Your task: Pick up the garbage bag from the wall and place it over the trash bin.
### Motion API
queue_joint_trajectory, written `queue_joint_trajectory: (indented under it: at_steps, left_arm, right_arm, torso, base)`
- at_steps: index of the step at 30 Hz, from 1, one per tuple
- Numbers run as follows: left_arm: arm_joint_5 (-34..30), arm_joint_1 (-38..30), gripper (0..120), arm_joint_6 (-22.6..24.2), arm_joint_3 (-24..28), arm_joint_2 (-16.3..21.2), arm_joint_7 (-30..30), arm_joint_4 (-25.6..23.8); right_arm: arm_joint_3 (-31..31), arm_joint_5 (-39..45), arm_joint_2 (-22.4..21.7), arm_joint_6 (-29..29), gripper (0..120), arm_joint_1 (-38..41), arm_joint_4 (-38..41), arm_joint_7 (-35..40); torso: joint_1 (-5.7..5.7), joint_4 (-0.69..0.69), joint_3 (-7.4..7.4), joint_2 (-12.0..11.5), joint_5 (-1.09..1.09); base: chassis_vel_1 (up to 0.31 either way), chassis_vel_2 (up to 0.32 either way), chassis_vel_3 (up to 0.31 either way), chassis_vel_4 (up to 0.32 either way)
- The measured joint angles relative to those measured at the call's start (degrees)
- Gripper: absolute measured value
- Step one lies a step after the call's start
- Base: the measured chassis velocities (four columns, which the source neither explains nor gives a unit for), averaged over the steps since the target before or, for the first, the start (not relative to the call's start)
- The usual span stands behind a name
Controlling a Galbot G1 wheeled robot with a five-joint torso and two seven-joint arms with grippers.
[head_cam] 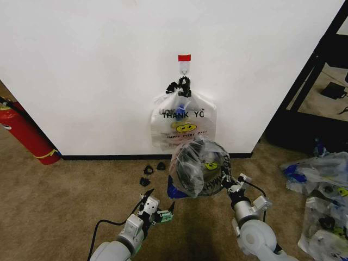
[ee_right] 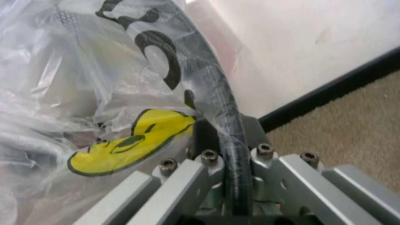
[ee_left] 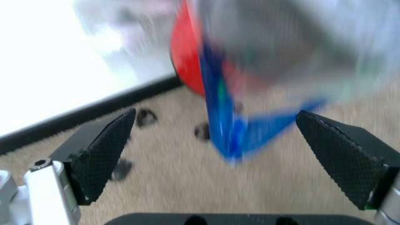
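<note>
A garbage bag (head_cam: pixel 191 163) with a yellow smiley lies draped over the trash bin (head_cam: pixel 202 182), which stands on the carpet below the wall. My right gripper (head_cam: pixel 232 184) is at the bin's right side. In the right wrist view it (ee_right: pixel 226 154) is shut on the black rim (ee_right: pixel 218 103) with the bag's plastic (ee_right: pixel 125 145) over it. My left gripper (head_cam: pixel 159 202) hangs open low at the bin's left. Between its fingers (ee_left: pixel 103 154) in the left wrist view I see a blue handle strip (ee_left: pixel 225 122) and the red base (ee_left: pixel 186 56). More bags (head_cam: pixel 182 122) hang from the hook (head_cam: pixel 184 68).
A red fire extinguisher (head_cam: pixel 27 136) leans at the wall on the left. Several loose bags (head_cam: pixel 321 206) lie on the carpet at the right. Small black pieces (head_cam: pixel 152 174) lie left of the bin. A black frame (head_cam: pixel 315 70) stands at the right.
</note>
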Motion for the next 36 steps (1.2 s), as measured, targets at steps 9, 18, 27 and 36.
queue_joint_trajectory:
  at_steps: [9,18,27,36]
  left_arm:
    - [-2.71,2.21,95,-3.42,2.79,-1.59,-5.73,-9.44]
    - [0.17,0.66,58,-2.46,4.05,-3.14,-1.91,-7.77]
    - [0.68,-8.67,27,8.86,6.62,-5.48,-8.46,-0.17]
    - [-0.75,-14.0,0,13.96,7.91,-6.38,-13.61,6.46]
  right_arm:
    - [-5.51,-13.36,0.68,3.67,0,-1.28,-1.2,-2.43]
    - [-12.27,-15.51,5.64,2.82,0,5.44,-7.32,0.26]
    - [-15.98,-18.19,9.32,2.7,0,11.72,-11.5,2.07]
    - [-16.62,-20.87,10.81,3.58,0,12.54,-12.2,2.57]
  torso:
    - [0.0,0.0,0.0,0.0,0.01]
    - [0.0,0.0,0.0,0.0,0.0]
    - [0.0,0.01,0.01,0.0,0.0]
    - [0.0,0.0,0.01,0.0,0.0]
  base:
    - [0.0,0.0,0.0,0.0]
    - [0.0,0.0,0.0,0.0]
    - [0.0,0.0,0.0,0.0]
    - [0.0,0.0,0.0,0.0]
